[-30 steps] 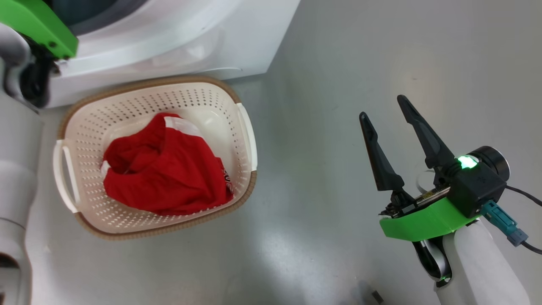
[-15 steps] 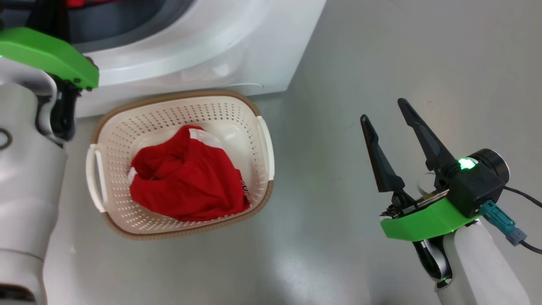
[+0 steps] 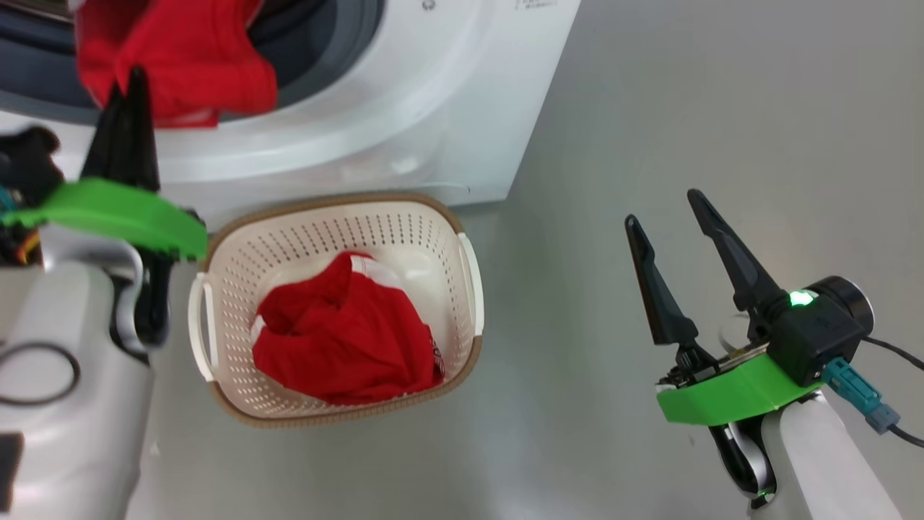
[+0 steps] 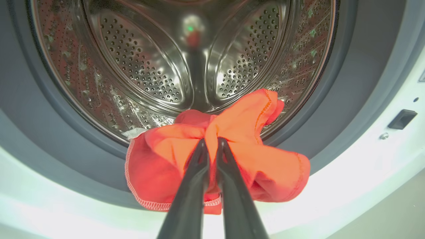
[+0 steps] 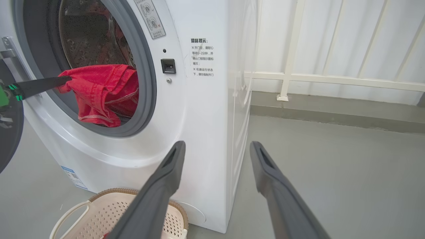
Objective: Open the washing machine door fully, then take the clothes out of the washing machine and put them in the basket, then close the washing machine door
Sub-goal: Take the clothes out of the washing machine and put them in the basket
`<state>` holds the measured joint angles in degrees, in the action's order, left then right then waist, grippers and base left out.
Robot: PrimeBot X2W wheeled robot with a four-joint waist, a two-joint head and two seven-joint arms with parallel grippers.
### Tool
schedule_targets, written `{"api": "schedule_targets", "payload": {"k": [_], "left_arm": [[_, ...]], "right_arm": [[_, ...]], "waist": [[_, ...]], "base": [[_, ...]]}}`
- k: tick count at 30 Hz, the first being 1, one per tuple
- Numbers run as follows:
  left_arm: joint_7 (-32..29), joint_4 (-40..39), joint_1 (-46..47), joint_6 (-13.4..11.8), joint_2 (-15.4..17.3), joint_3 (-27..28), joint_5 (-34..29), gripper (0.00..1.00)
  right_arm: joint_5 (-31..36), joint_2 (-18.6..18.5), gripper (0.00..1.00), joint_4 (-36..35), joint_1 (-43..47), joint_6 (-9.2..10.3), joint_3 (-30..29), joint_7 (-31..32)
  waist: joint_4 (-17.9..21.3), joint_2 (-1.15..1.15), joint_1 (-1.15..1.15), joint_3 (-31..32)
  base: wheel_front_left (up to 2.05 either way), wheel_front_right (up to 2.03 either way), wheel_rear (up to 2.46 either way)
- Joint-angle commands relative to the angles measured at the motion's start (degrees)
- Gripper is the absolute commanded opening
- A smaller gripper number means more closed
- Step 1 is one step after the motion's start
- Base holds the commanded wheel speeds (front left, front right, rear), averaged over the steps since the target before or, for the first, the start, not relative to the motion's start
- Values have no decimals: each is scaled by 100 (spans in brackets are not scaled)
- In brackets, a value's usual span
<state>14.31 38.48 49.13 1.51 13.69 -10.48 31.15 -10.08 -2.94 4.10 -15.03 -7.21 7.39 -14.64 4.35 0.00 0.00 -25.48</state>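
Snagging on the grey rubber seal (image 4: 352,99) worries me: the left gripper (image 4: 212,142), jaws pinched on a fold of the bright red jersey garment (image 4: 272,166), holds it at the white washing machine's (image 3: 404,108) mouth (a thin pinch, could slip). The cream perforated plastic basket (image 3: 465,245) sits at that machine's foot; the right gripper (image 3: 663,207) is spread.

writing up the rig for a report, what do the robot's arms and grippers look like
The left gripper and right gripper each have two long tapering black fingers above a bright green bracket on a pale white forearm. The right wrist carries a black block with a glowing green light, a teal connector and a black cable.
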Motion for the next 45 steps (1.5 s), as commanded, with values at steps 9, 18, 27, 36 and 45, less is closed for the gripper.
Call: {"api": "schedule_targets", "payload": {"k": [9,18,27,36,45], "left_arm": [[68,-907,-1013,-120,39,454,-520,0],[69,-1565,-1870,-185,-132,587,-753,0],[69,-2204,-2570,-265,-277,663,-826,0],[-106,-3006,-3177,-461,-385,516,-854,0],[-351,-3377,-3408,-570,-447,404,-815,0]], "right_arm": [[-7,6,100,-100,291,-28,46,-36],[-69,6,100,-75,466,-28,-1,-36],[-127,6,100,-79,623,-28,-37,-36],[-189,6,100,-83,716,-28,-48,-36],[-176,6,100,-145,689,-28,-71,-36]], "waist": [[-153,0,0,599],[-252,0,0,980],[-329,0,0,1274],[-350,0,0,1436],[-341,0,0,1263]], "base": [[0,0,0],[0,0,0],[0,0,0],[0,0,0],[0,0,0]]}}
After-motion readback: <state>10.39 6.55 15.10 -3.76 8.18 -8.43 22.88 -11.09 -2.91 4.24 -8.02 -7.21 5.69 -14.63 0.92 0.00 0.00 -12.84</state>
